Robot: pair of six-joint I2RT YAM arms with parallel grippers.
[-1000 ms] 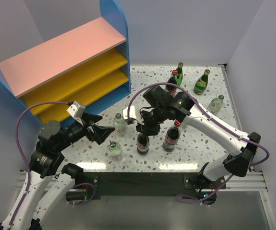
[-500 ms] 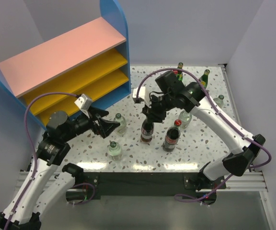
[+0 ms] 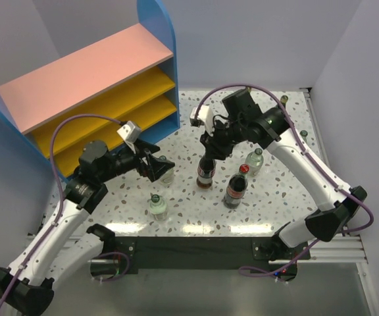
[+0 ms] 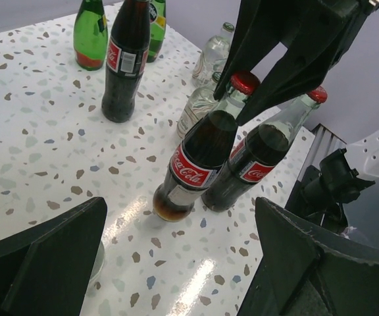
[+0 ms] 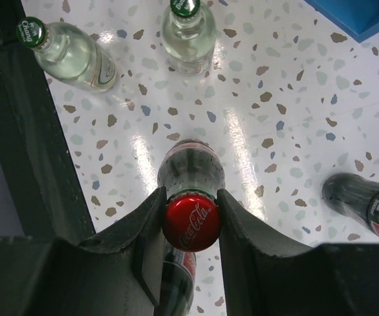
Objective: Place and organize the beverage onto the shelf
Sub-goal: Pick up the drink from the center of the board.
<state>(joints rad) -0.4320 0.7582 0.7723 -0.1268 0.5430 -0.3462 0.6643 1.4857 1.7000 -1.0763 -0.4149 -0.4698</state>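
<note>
"Two grippers over the desk (image 3: 268,204). How does the right gripper (image 5: 190,204) stand?"

"Pressed in on the red cap (image 5: 191,222) of a cola bottle (image 4: 199,158), one finger on each side of the neck. The bottle leans. Whether its base touches the desk or hangs just above it, I cannot tell."

"And the left gripper (image 3: 163,170)?"

"Spread wide, its fingers (image 4: 51,253) well apart. It sits about as high as the right one, near the held bottle on the side toward the shelf (image 3: 91,92). From above, a clear bottle (image 3: 167,176) shows right at its tips. I cannot tell if they touch."

"Where is the rest of the beverage?"

"Standing on the desk. A second cola bottle (image 3: 235,187) is just beside the held one, on the right arm's side. A third cola bottle (image 4: 127,59) stands farther back, near two green glass bottles (image 4: 89,33). A green-capped clear bottle (image 3: 156,205) stands near the front edge. Another clear one (image 3: 254,160) is just behind the second cola bottle."

"The shelf itself?"

"At the far left of the desk. It has blue side panels, a pink top board and two yellow boards below. It is well apart from the held bottle."
</note>
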